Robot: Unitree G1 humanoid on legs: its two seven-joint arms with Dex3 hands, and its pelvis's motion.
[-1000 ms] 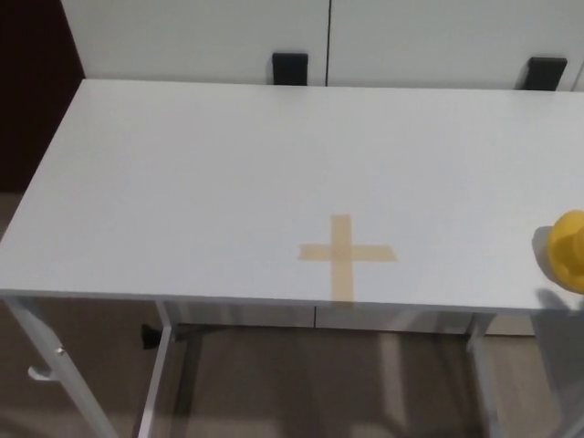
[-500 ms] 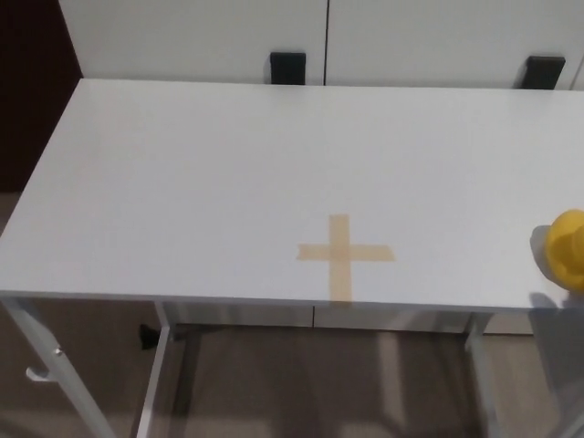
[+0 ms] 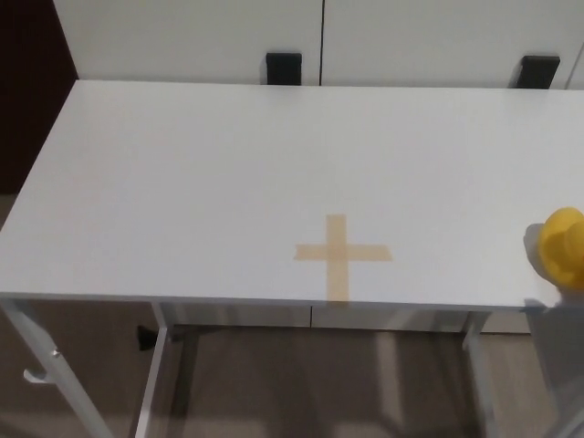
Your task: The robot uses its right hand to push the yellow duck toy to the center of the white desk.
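Note:
The yellow duck toy (image 3: 562, 248) sits at the right edge of the head view, near the front right of the white desk (image 3: 201, 173), partly cut off by the frame. A tan tape cross (image 3: 341, 255) marks the desk toward its front middle, well to the left of the duck. Neither of my hands shows in the picture.
White cabinet doors (image 3: 319, 36) stand behind the desk, with two black blocks (image 3: 284, 67) at its back edge. Below the front edge are the desk's metal legs (image 3: 160, 383) and the tan floor. A dark panel (image 3: 32, 82) lies at the far left.
The whole picture has shifted slightly left, so the camera has moved. The duck has moved slightly left on the desk, and the tape cross keeps its place.

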